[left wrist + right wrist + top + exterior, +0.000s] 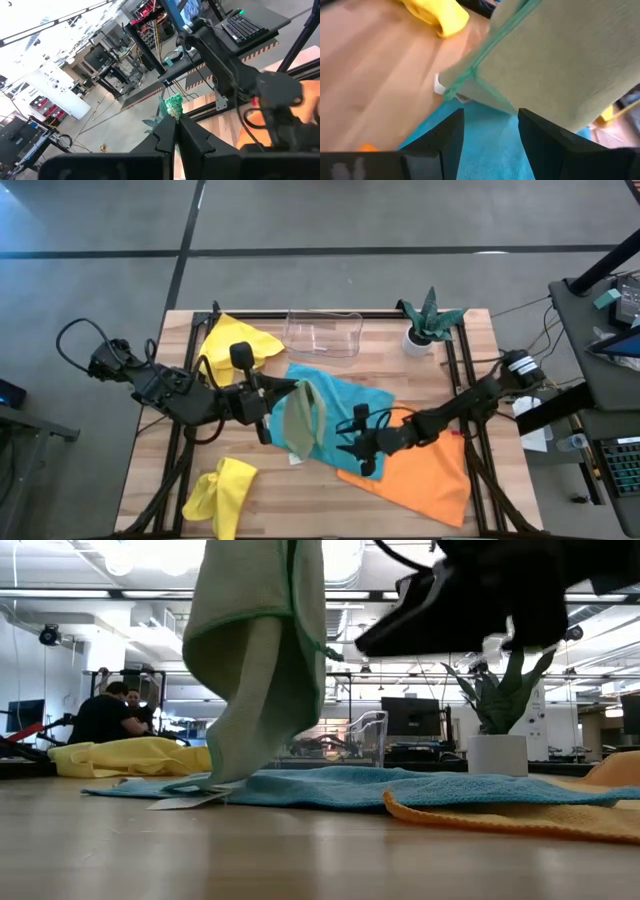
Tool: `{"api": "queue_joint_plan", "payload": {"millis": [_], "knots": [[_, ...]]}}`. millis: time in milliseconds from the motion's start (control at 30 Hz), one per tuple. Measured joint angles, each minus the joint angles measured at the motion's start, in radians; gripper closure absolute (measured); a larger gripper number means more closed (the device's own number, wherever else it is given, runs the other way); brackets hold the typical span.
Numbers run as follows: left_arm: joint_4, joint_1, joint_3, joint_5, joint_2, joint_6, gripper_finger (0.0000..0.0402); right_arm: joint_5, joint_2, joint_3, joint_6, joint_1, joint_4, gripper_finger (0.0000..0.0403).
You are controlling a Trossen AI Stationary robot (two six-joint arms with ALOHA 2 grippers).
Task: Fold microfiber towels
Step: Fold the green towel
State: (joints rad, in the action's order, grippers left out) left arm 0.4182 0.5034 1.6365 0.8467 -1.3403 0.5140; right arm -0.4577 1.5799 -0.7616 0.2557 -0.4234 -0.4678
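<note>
Sage towel (301, 418) held up, hanging long axis vertical, bottom edge touching blue towel (345, 405).
Left gripper (283, 387) fingers clamped on its top; folded, green-trimmed; right gripper (352, 448) open beside it, over blue and orange towel (425, 478).
</note>
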Motion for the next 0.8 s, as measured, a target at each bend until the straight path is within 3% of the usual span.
{"api": "queue_joint_plan", "payload": {"millis": [167, 400, 500, 700, 800], "knots": [[0.000, 0.000, 0.000, 0.000, 0.000, 0.000, 0.0402, -0.199, 0.100, 0.000, 0.035, -0.026, -0.135, 0.0225], [0.000, 0.000, 0.000, 0.000, 0.000, 0.000, 0.0401, -0.238, 0.225, -0.002, 0.120, -0.035, -0.387, 0.0225], [0.001, 0.000, 0.000, 0.000, 0.000, 0.000, 0.0401, -0.288, 0.280, -0.033, 0.164, -0.046, -0.389, 0.0225], [0.000, 0.000, 0.000, 0.000, 0.001, 0.000, 0.0402, -0.511, 0.395, -0.149, 0.298, -0.066, -0.390, 0.0225], [0.001, 0.000, 0.000, 0.000, 0.001, 0.000, 0.0402, -0.574, 0.446, -0.216, 0.341, -0.066, -0.390, 0.0225]]}}
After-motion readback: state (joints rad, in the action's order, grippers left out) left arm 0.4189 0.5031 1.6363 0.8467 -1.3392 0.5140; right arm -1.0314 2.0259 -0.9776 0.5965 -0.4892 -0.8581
